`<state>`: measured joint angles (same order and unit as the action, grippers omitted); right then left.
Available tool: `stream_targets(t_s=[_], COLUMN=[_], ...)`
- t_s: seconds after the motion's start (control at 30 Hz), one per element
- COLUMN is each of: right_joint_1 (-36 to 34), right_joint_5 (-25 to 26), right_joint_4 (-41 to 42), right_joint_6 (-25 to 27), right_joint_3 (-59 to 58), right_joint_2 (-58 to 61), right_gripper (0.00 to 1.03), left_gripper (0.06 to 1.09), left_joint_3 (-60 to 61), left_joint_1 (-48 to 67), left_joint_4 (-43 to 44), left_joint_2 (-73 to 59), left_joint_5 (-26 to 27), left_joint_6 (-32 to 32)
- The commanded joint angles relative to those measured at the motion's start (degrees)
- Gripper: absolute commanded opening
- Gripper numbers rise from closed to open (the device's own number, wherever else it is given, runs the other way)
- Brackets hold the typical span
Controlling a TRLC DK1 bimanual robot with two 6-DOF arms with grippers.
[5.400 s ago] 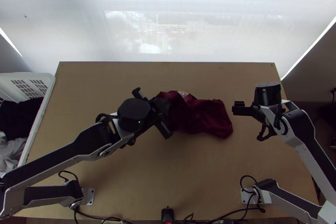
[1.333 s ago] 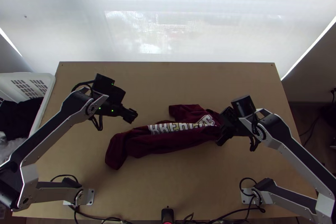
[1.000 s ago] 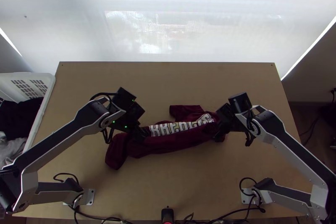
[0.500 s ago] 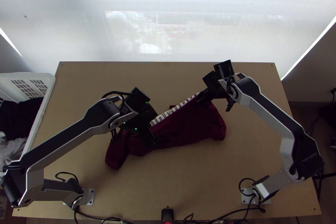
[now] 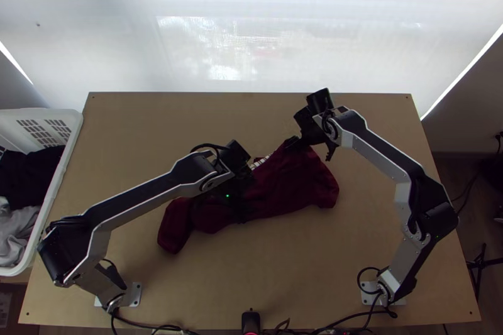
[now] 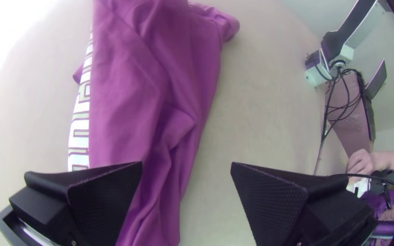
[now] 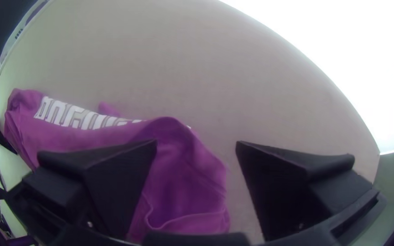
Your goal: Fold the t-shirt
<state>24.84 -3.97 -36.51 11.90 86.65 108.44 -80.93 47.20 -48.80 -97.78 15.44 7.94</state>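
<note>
A: Shirt status?

B: T-shirt (image 5: 292,181) is a rumpled bundle mid-frame up top, lettering (image 5: 261,161) along its upper edge. We've got left gripper (image 6: 186,163) straddling the lower edge, right gripper (image 7: 197,143) at the upper-right peak. Both spread wide, nothing clamped.

A: What bites us?

B: Shallow pinch, likely. Both have cloth toward one finger only, so closing off-centre probably slips or grabs air. Too deep and we catch stacked layers, drag the wad.

A: And the lower-left end (image 5: 175,228)?

B: Unpinned. If we lift unevenly, it trails and twists, fold goes crooked.
</note>
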Motion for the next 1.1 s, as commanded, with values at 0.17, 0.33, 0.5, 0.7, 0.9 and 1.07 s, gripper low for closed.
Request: stream_targets(t_s=[0.17,0.33,0.5,0.7,0.9,1.07], right_joint_1=[1.09,1.44,1.18,0.47,0.38,0.3], right_joint_5=[-0.16,-0.16,-0.08,-0.08,-0.08,-0.08], right_joint_4=[0.21,0.13,0.04,-0.14,-0.14,-0.14], right_joint_6=[-1.79,-1.44,-1.18,-1.35,-1.71,-1.79], right_joint_3=[-7.29,-11.77,-15.55,-17.48,-18.71,-19.24], right_joint_2=[-6.84,-11.59,-14.93,-16.69,-17.39,-17.74], right_gripper=[0.99,0.99,0.99,0.99,0.99,0.99], left_gripper=[1.0,0.97,0.88,0.55,0.54,0.53], left_joint_3=[-3.1,-3.1,-4.24,-6.17,-7.05,-6.97], left_joint_1=[1.49,1.49,1.84,2.11,3.25,3.25], left_joint_4=[6.08,9.16,10.48,9.95,9.07,8.37], left_joint_2=[-10.5,-12.26,-14.11,-15.25,-13.67,-11.65], left_joint_5=[-2.87,-3.31,-3.93,-3.49,-3.58,-3.58], left_joint_6=[-1.35,-3.55,-4.25,-4.17,-4.43,-4.52])
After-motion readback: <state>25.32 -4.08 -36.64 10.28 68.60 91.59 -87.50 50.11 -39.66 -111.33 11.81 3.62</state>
